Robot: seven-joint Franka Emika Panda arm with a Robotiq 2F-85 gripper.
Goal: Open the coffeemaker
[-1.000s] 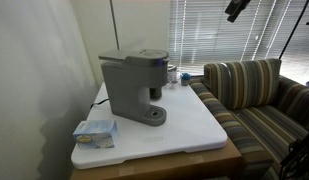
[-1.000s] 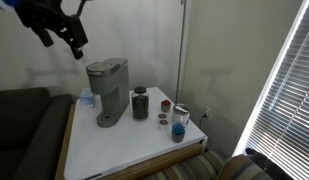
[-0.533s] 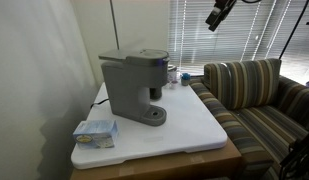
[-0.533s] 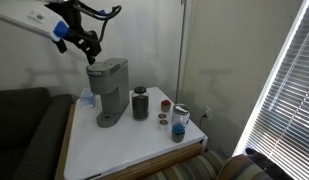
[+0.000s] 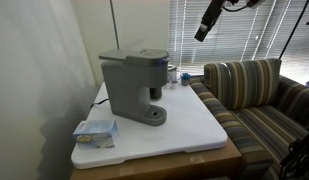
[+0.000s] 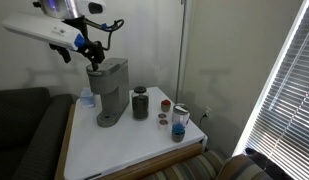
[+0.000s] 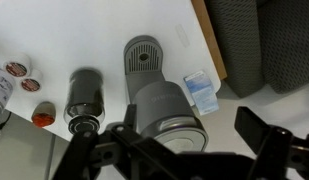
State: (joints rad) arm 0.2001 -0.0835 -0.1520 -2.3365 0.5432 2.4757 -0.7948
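Note:
The coffeemaker [image 5: 132, 84] is a boxy grey machine with a round base plate and a grey top lid that lies shut. It stands on the white table in both exterior views [image 6: 107, 88]. In the wrist view I look down on the coffeemaker [image 7: 159, 105], its lid just under the camera. My gripper [image 6: 95, 55] hangs in the air just above and behind the machine's top and touches nothing. In an exterior view the gripper [image 5: 206, 20] shows high up, before the blinds. In the wrist view the gripper [image 7: 174, 148] has its dark fingers wide apart and holds nothing.
A glass jar with dark contents [image 6: 140, 102] stands beside the machine, with small pods [image 6: 164, 104] and a blue glass [image 6: 179, 122] further along. A blue-white packet [image 5: 94, 132] lies by the machine's side. The white table [image 5: 189, 125] has a striped sofa [image 5: 259, 100] next to it.
The arm has come down and in from high above, and the gripper now hangs close over the coffeemaker's top. Nothing on the table has moved.

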